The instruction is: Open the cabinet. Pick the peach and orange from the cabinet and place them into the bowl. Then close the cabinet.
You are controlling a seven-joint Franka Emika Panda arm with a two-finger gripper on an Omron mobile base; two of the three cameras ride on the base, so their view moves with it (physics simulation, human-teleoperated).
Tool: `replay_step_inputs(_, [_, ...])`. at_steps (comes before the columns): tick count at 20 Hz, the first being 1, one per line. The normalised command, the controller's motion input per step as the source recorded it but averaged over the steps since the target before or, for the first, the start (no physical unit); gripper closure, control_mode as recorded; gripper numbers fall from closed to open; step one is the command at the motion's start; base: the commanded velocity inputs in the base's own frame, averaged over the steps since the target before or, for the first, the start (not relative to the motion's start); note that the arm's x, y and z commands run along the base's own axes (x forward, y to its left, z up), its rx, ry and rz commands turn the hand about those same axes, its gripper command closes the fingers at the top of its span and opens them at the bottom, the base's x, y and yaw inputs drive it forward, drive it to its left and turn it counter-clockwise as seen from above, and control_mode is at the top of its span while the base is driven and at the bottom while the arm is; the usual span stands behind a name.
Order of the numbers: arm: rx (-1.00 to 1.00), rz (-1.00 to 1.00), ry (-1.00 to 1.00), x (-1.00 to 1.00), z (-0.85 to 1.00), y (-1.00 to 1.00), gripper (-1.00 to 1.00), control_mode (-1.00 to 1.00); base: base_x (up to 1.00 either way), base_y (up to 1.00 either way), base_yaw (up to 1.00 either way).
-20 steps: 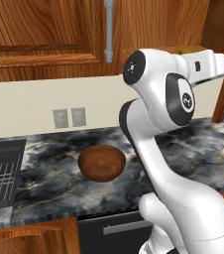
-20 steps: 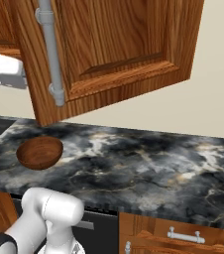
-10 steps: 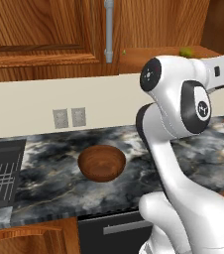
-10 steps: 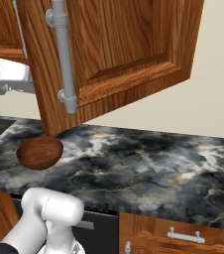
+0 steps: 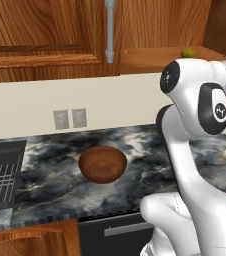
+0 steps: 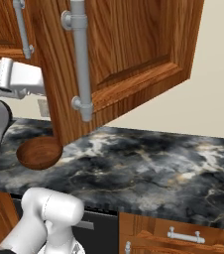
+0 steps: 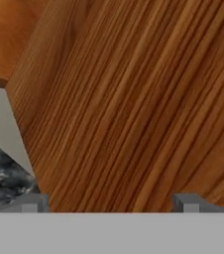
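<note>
Cabinet point(image 6: 134, 54) door swung outward – bar handle point(image 6: 80, 59) upright – gripper point(image 7: 111, 202) jaws apart, empty.

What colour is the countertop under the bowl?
Dark grey-black marble with white veins, clearest in the right base view.

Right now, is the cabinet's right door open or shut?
Open. The right door stands swung out over the counter, and the left base view shows the orange on the exposed shelf.

Bowl point(image 5: 103, 164) on counter point(image 5: 55, 175) below cabinet point(image 5: 45, 35). Orange point(image 5: 187, 52) on cabinet shelf, up right of bowl. Open door point(image 6: 129, 54) hangs over counter, close before my gripper point(image 7: 111, 203).
</note>
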Motion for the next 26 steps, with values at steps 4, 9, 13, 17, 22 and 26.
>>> replay_step_inputs(4, [-0.02, -0.09, 0.0, 0.0, 0.0, -0.43, -1.0, -1.0, 0.0, 0.0, 0.0])
replay_step_inputs(9, [-0.02, -0.08, 0.0, 0.0, 0.0, -0.42, -1.0, -1.0, 0.0, 0.0, 0.0])
replay_step_inputs(13, [-0.03, -0.06, 0.0, 0.0, -0.04, -0.45, -1.0, -1.0, 0.0, 0.0, 0.0])
replay_step_inputs(17, [-0.03, -0.04, 0.0, 0.0, -0.12, -0.47, -1.0, -1.0, 0.0, 0.0, 0.0])
replay_step_inputs(22, [-0.02, -0.02, 0.0, 0.0, -0.14, -0.4, -1.0, -1.0, 0.0, 0.0, 0.0])
replay_step_inputs(26, [0.0, -0.01, 0.0, 0.0, -0.1, -0.31, -1.0, -1.0, 0.0, 0.0, 0.0])
